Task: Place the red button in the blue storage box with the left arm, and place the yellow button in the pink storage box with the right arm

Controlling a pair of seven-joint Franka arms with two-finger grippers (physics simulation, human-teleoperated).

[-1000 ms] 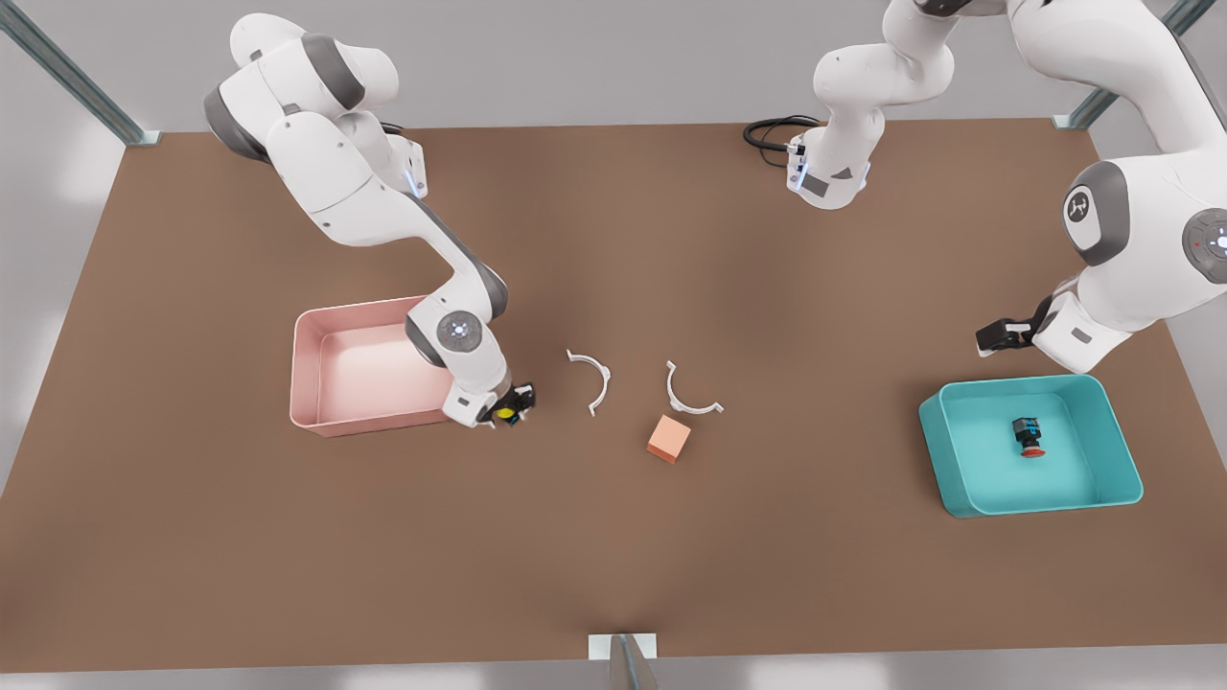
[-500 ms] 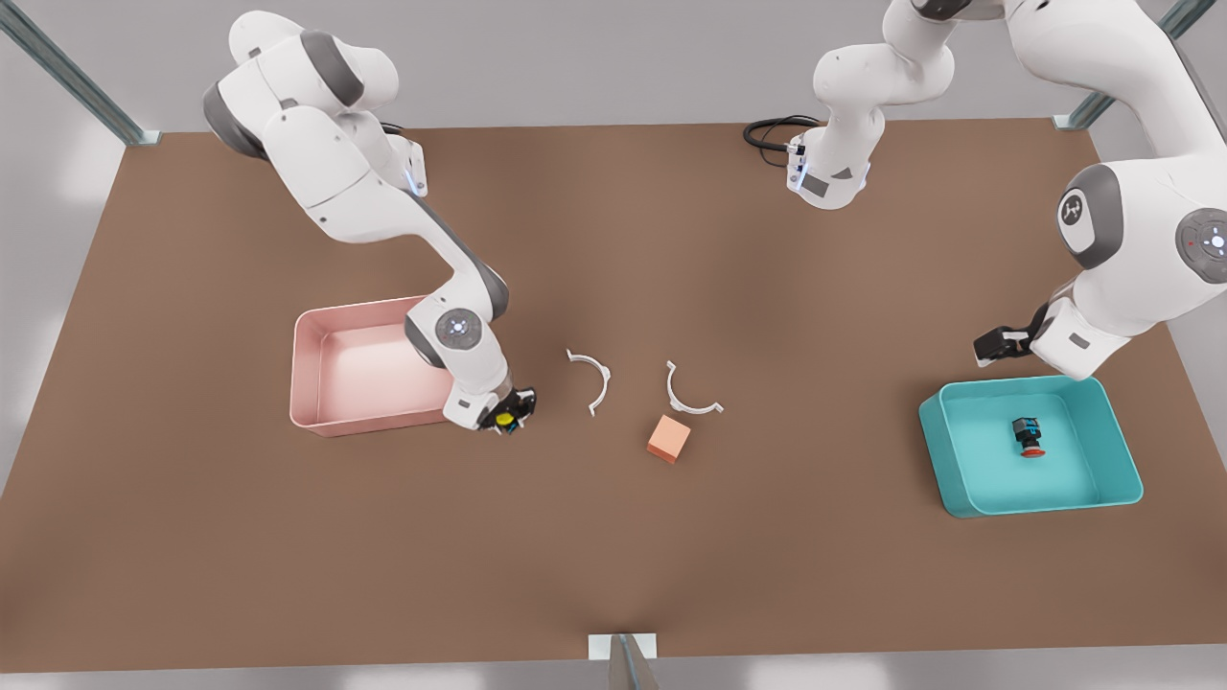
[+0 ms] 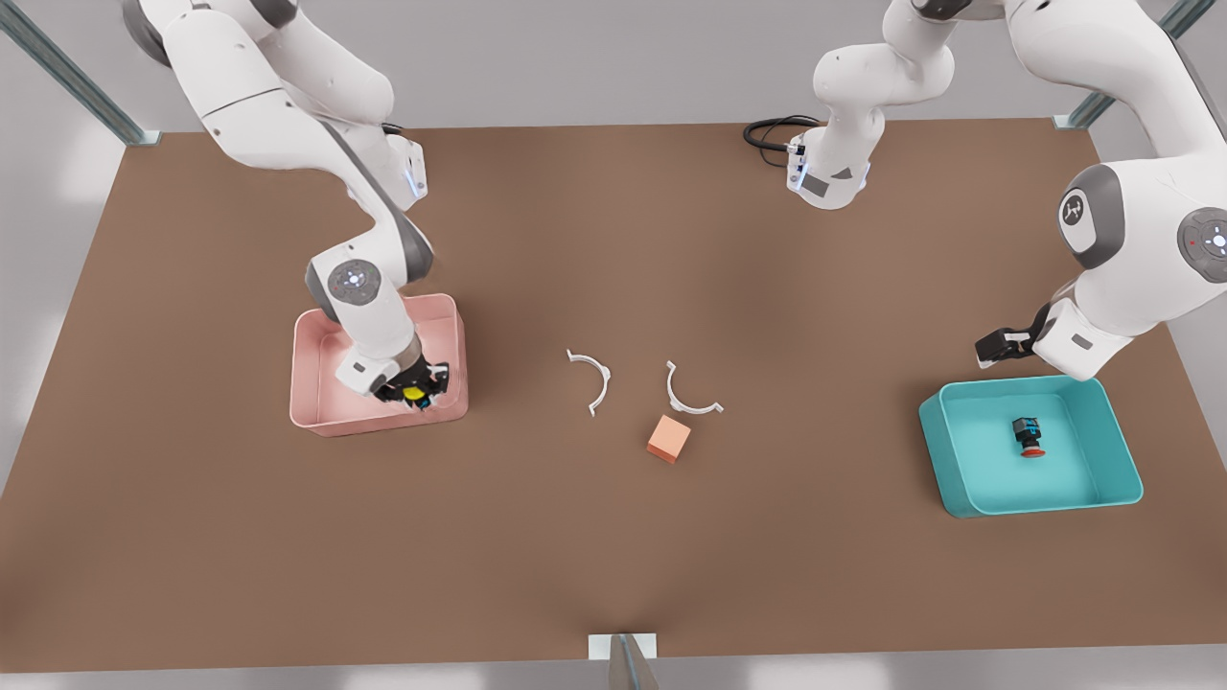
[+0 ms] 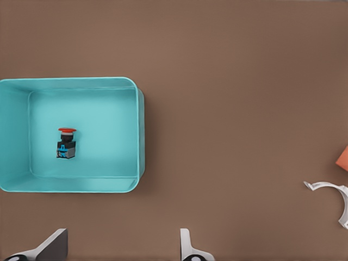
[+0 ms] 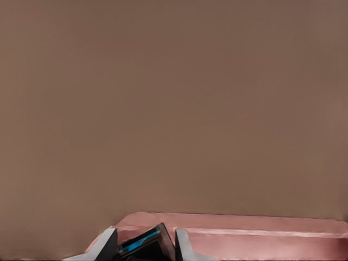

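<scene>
The table is plain brown; the arms are white with grey joints. One box is pale pink, the other teal. Buttons: red cap and yellow cap, black bodies with blue marks; cube orange.

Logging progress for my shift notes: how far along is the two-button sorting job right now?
Done: the red button lies inside the blue storage box, and the left hand waits open beside it. In hand: the right hand grips the yellow button over the pink storage box. Left: releasing it there.
</scene>
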